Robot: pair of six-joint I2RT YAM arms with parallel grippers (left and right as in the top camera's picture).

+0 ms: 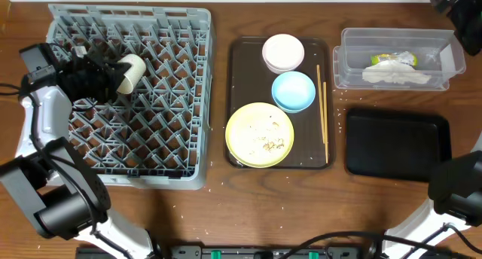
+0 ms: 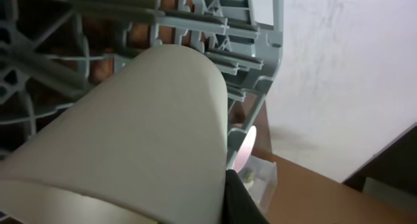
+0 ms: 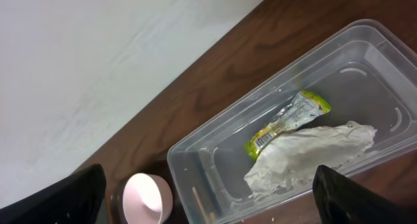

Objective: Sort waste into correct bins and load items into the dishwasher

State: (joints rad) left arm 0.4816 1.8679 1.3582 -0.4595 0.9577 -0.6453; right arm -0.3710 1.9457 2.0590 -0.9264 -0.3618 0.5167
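Wooden tabletop (image 1: 226, 206) bears the grey dish rack (image 1: 151, 142) along its left edge; there the left claw (image 1: 102, 77) pinches the small white cup (image 1: 129, 72), tilted over the lattice, likely for seating it. At the far right corner the right claw (image 3: 212, 201) hangs spread above the clear tub (image 1: 454, 59), wrapper (image 3: 287, 123) and napkin (image 3: 306, 155) inside.

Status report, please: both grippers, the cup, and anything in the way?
Left gripper shut on white cup, over dish rack. Right gripper open, near clear tub. Plate, pink bowl, blue bowl, chopsticks on brown tray. No obstacle seen.
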